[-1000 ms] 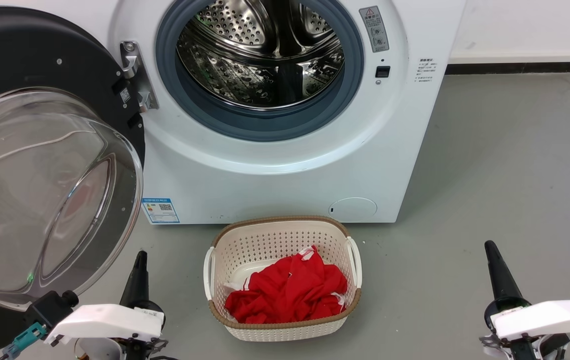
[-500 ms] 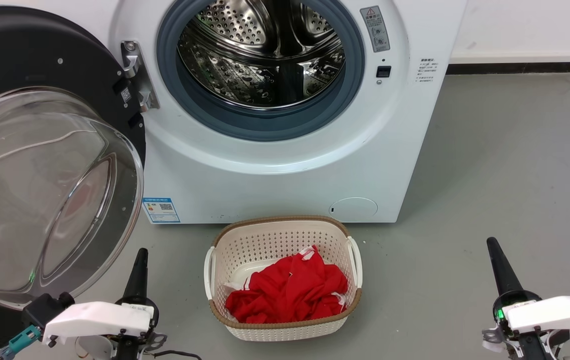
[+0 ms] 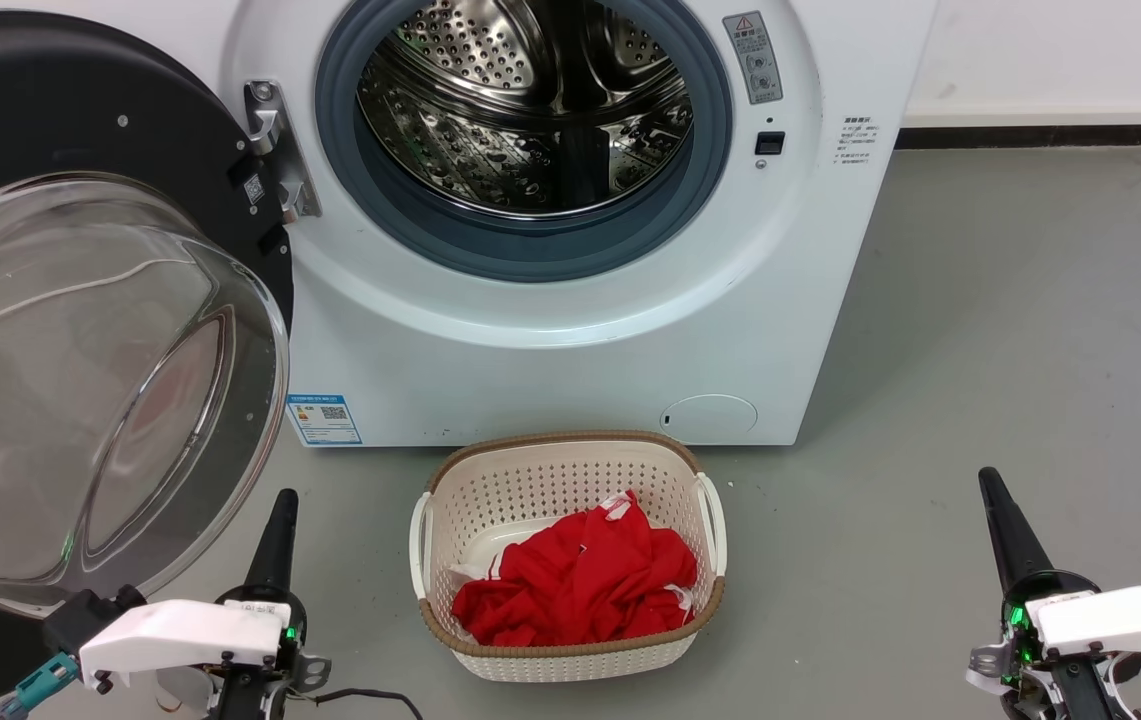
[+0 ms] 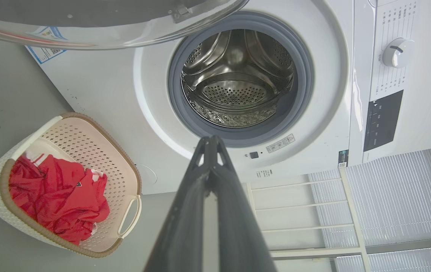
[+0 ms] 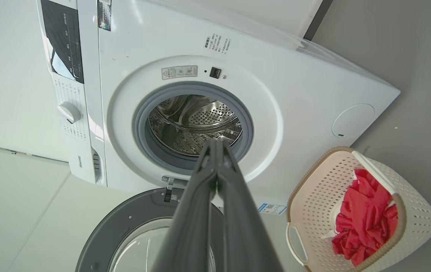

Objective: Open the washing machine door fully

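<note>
The white washing machine (image 3: 570, 350) faces me with its steel drum (image 3: 525, 105) exposed. Its black washing machine door (image 3: 80, 130) is swung wide to the left on a metal hinge (image 3: 275, 150), the clear glass bowl (image 3: 80, 390) bulging toward me. Low at the left, my left gripper (image 3: 282, 505) is shut and empty, just right of the bowl's rim. At the lower right my right gripper (image 3: 990, 485) hovers over the floor, shut and empty. Each wrist view looks along shut fingertips, left gripper (image 4: 210, 141) and right gripper (image 5: 215, 145), at the drum (image 4: 238, 81) (image 5: 196, 124).
A cream laundry basket (image 3: 670, 650) holding red cloth (image 3: 580, 580) stands on the grey floor (image 3: 1010, 330) in front of the machine, between my two arms. A white wall with dark skirting (image 3: 1030, 135) runs behind on the right. The open door overhangs the left arm's side.
Both grippers have barely moved in the head view. The door, machine and basket stay put.
</note>
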